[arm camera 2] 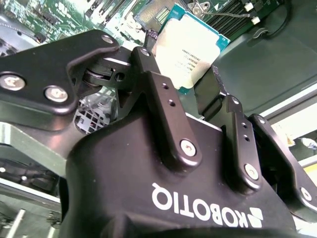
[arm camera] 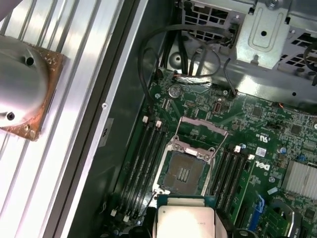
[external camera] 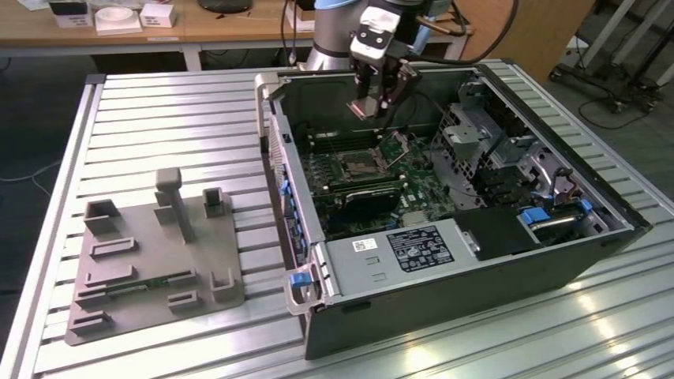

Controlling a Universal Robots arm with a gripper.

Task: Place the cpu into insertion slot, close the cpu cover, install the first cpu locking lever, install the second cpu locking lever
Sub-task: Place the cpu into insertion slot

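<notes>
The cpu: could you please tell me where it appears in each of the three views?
Exterior view: cpu in the end effector, above the computer case.
Second wrist view: cpu between the black fingers, printed face showing.
First wrist view: cpu next to the insertion slot.
Shared landmark: the insertion slot.

I count one gripper [external camera: 377, 106], one cpu [arm camera: 185, 220], one insertion slot [arm camera: 184, 173] and one cpu cover [arm camera: 203, 126] at that slot's edge. Two wire levers stand beside the slot, one lever [arm camera: 172, 139] on each side. Two banks of memory slots flank it, one bank [arm camera: 143, 163] on either side. One computer case [external camera: 443, 316] surrounds the slot, and one grey fixture tray [external camera: 158, 268] lies well apart from it.
</notes>
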